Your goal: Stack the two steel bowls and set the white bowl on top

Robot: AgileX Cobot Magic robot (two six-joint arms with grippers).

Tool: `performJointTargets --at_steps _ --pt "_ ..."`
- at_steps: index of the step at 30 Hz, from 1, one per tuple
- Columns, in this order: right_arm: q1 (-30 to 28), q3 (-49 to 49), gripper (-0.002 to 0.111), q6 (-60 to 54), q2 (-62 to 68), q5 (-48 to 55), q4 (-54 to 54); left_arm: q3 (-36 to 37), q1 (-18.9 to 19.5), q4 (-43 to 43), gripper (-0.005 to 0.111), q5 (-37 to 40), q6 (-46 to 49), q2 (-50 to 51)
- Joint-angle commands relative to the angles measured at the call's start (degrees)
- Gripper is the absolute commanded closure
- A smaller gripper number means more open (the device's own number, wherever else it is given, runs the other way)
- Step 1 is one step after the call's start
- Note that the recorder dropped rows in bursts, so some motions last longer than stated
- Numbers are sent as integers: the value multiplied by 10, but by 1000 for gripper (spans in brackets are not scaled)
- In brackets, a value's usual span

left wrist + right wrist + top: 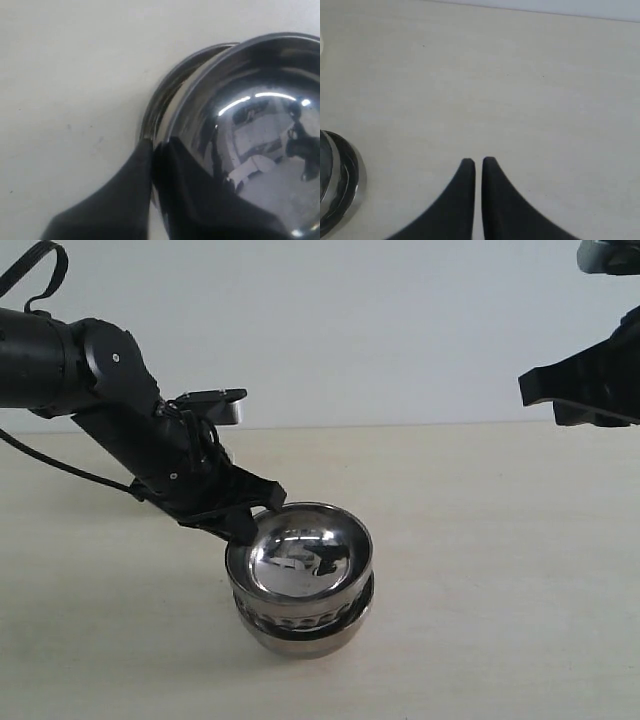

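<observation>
**Q:** Exterior view: how far has the stacking got?

**A:** The upper steel bowl (300,558) is held tilted over the lower steel bowl (300,632) on the table (500,590), so the first step looks nearly done. The white bowl is mostly hidden behind the left gripper, and placing it on top remains. The left gripper (247,523) meets the upper bowl's rim on the side nearest its arm. The right gripper (526,388) hangs high and well apart from the stack, carrying nothing.

**Q:** Left wrist view: what is the grip?

**A:** The left gripper (152,148) is pinched narrow on the rim of the upper steel bowl (260,125), one finger outside and one inside. The rim of the lower steel bowl (167,87) shows just outside it. Releasing is judged to be the next need.

**Q:** Right wrist view?

**A:** The right gripper (478,162) has its jaws drawn together, with only a slit between them, and it is empty above bare table. The stack shows only as parts of both steel bowls (350,185) at the frame's edge, off to one side. The white bowl cannot be identified here.
</observation>
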Motion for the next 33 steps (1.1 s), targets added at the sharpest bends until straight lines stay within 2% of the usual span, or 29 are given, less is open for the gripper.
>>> performJointTargets --at_steps 1,12,14,17,19,33 --pt "-4 1 108 -6 -5 0 -6 -5 -3 1 103 11 -5 3" --pt "-4 1 108 -6 -5 1 -4 -5 -3 1 100 6 -5 6" --pt "-4 1 108 -6 -5 1 -4 -5 -3 1 90 3 -5 6" --pt "-4 1 108 -6 -5 1 -4 -5 -3 1 69 3 -5 6" --pt "-4 1 108 -6 -5 1 -4 -5 -3 1 62 7 -5 6" --pt "-4 1 108 -6 -5 2 -2 -6 -3 4 62 20 -5 -5"
